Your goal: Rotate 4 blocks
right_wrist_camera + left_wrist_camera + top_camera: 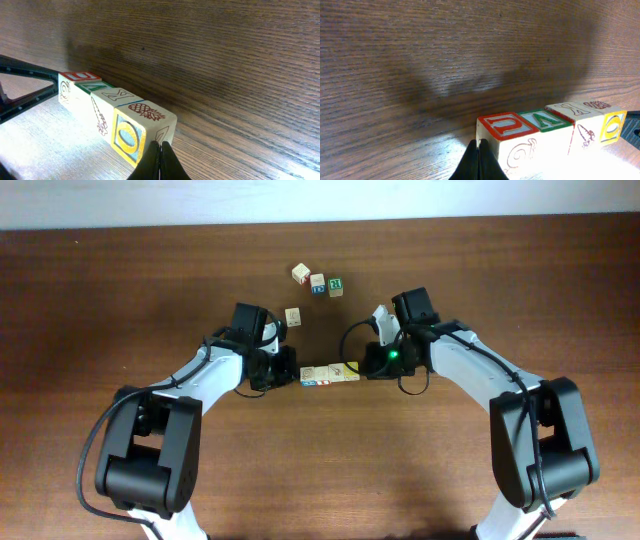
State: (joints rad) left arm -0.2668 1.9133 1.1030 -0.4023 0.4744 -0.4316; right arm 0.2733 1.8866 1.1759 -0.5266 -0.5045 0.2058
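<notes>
1. The row of four blocks [330, 374] lay near the middle of the surface [120, 290]. The cubes sat side by side and touching, running left to right between the two arms.
2. The left pincer [479, 161] was fully closed and gripped nothing. Its joined tips met the outer face of the red-letter block [507, 127] at the row's left end.
3. The right pincer [161, 161] was likewise closed on nothing. Its tips were set low against the yellow-faced block [129, 137] at the opposite end, near a corner.
4. Shut tips make a narrow, stiff pusher, which is likely why neither pincer was opened. The cubes looked too small and too tightly packed to grasp singly, so the row seemed to be squeezed end to end like one bar.
5. With pressure from both ends, the four could be swung together on the surface. That looked like the step in hand, though how far the turn had got could not be judged.
6. The risk, as I judged it, was buckling. An off-centre push could pop a middle cube, such as the green-letter block [545, 120], out of line.
7. Four other cubes sat farther back, well apart from the row: a cluster of three [317, 281] and a single one [293, 316] nearer the left arm. Neither pincer touched them.
</notes>
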